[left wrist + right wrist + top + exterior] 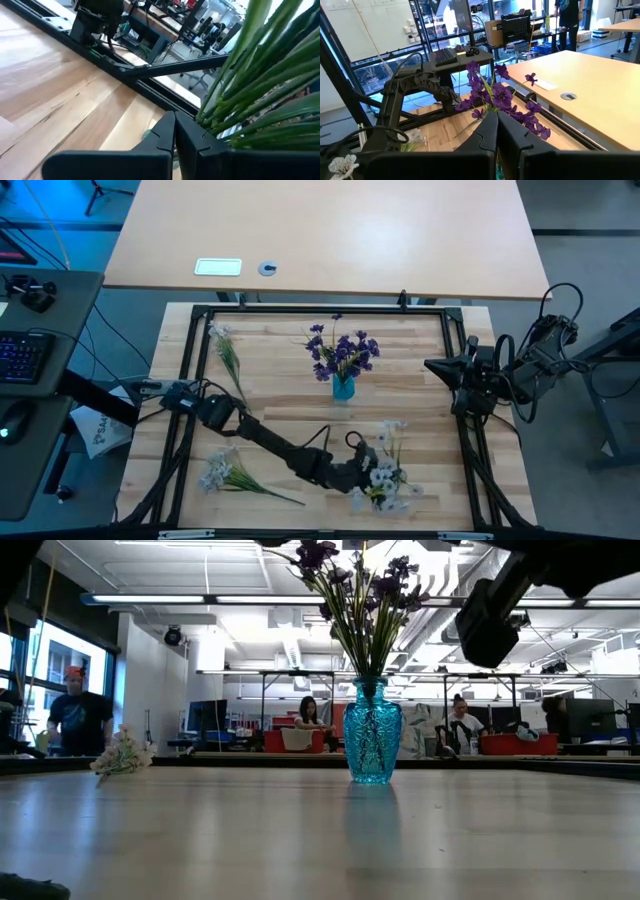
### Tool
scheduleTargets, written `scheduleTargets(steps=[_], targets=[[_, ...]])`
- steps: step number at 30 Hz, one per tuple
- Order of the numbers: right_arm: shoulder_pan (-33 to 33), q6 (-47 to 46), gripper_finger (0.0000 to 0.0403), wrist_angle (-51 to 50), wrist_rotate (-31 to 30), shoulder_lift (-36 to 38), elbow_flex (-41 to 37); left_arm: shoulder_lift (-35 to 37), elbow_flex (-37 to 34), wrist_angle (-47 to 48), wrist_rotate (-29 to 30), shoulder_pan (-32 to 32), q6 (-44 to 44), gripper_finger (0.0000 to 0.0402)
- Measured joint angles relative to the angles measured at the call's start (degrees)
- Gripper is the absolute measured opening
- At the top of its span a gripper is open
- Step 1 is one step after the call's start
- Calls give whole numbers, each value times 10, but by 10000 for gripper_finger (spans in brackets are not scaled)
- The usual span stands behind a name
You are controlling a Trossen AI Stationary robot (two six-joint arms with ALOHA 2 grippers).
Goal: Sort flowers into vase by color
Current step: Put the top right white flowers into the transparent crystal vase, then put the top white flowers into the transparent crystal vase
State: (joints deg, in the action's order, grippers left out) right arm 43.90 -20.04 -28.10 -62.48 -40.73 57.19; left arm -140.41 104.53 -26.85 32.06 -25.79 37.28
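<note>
A blue glass vase (343,388) (372,745) stands upright at mid-table and holds dark purple flowers (340,350) (365,590) (500,97). A bunch of pale white flowers (388,475) is up off the table near its near edge, right of centre. Its green stems (250,85) fill the right part of the left wrist view. One white sprig (226,350) (122,755) lies far left, another (228,473) near left. My left gripper (360,470) (174,125) is shut, right beside the white bunch. My right gripper (432,366) (495,122) is shut and waits at the right edge, pointing at the vase. My left gripper stands well above the table with the green stems (215,117) of the white bunch close against the outer side of one finger (200,140). I cannot tell whether it touches them. Nothing shows between the shut fingers.
A black frame (190,380) runs around the wooden table top. A beige desk (320,230) lies beyond the far edge. Bare wood shows between the vase and the near-left sprig. In the low view, people sit and stand in the room behind the table.
</note>
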Motion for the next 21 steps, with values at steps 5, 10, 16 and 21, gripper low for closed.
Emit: scheduleTargets(steps=[5,10,16,21], targets=[[0,2,0,-1,0,0,0,20,0,21,14,-1,-11,0],[0,1,0,-1,0,0,0,70,0,183,29,-1,-33,0],[0,1,0,-2,5,0,0,144,-29,403,75,-1,-1,0],[0,0,0,-4,6,0,0,235,-143,406,97,-2,26,0]])
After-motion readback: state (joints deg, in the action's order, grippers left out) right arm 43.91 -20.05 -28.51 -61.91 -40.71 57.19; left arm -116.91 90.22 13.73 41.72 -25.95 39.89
